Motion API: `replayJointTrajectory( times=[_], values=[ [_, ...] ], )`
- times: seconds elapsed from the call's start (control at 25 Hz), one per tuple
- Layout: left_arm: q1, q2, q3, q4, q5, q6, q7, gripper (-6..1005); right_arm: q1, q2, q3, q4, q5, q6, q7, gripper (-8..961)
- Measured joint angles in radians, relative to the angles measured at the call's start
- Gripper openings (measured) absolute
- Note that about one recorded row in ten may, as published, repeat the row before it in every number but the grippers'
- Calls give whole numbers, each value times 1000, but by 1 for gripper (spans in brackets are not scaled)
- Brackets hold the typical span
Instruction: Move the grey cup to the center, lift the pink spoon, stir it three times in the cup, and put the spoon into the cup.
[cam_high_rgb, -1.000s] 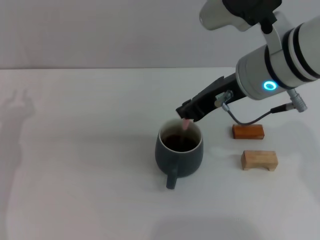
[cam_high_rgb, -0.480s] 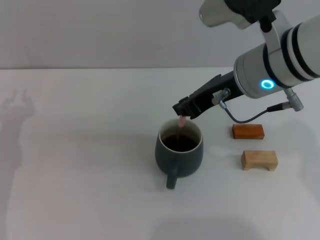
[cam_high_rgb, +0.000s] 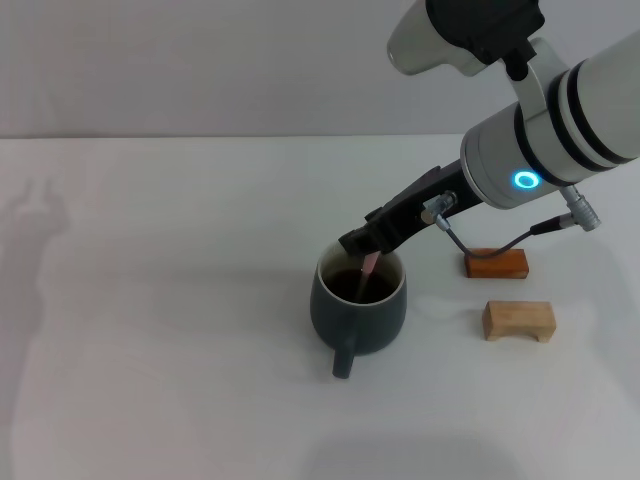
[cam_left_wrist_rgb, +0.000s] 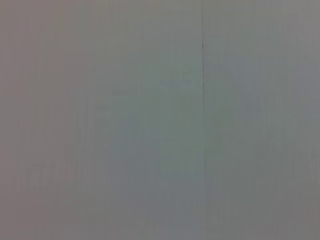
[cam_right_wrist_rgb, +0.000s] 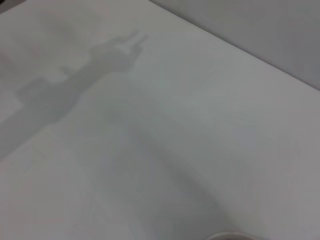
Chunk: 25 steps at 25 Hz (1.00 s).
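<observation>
The grey cup (cam_high_rgb: 360, 310) stands near the table's middle in the head view, its handle toward me and dark liquid inside. My right gripper (cam_high_rgb: 362, 243) hangs just over the cup's far rim, shut on the pink spoon (cam_high_rgb: 368, 268). The spoon's pink handle slants down from the fingers into the liquid; its bowl is hidden in the cup. A sliver of the cup's rim (cam_right_wrist_rgb: 227, 235) shows in the right wrist view. The left gripper is out of view; its wrist view shows only a blank grey surface.
Two small wooden blocks lie to the right of the cup: a reddish-brown block (cam_high_rgb: 496, 263) and a pale block (cam_high_rgb: 518, 320) nearer to me. The white table (cam_high_rgb: 150, 300) stretches to the left. A grey wall stands behind.
My right gripper has shifted left and down over the cup, and the pink spoon now reaches deeper into the liquid. The cup and the blocks have stayed in place.
</observation>
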Motion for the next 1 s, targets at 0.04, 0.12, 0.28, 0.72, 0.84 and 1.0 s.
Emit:
replayJointTrajectory(
  times=[0.04,0.12,0.28,0.72,0.84,1.0],
  values=[
    [0,0,0,0,0,0,0,212,0,0,0,0,0,0,0,198],
    [0,0,0,0,0,0,0,212,-1,0,0,0,0,0,-2,343],
    [0,0,0,0,0,1,0,212,-1,0,1,7,-3,-2,-9,410],
    [2,-1,0,2,-7,15,0,212,-46,1,-8,67,-253,-186,-38,427],
    [2,-3,-2,0,-7,35,0,212,-157,3,-61,136,-308,-337,-41,427],
    [5,-3,-13,0,-8,65,0,212,-396,3,-177,257,-386,-697,-42,427]
  ],
)
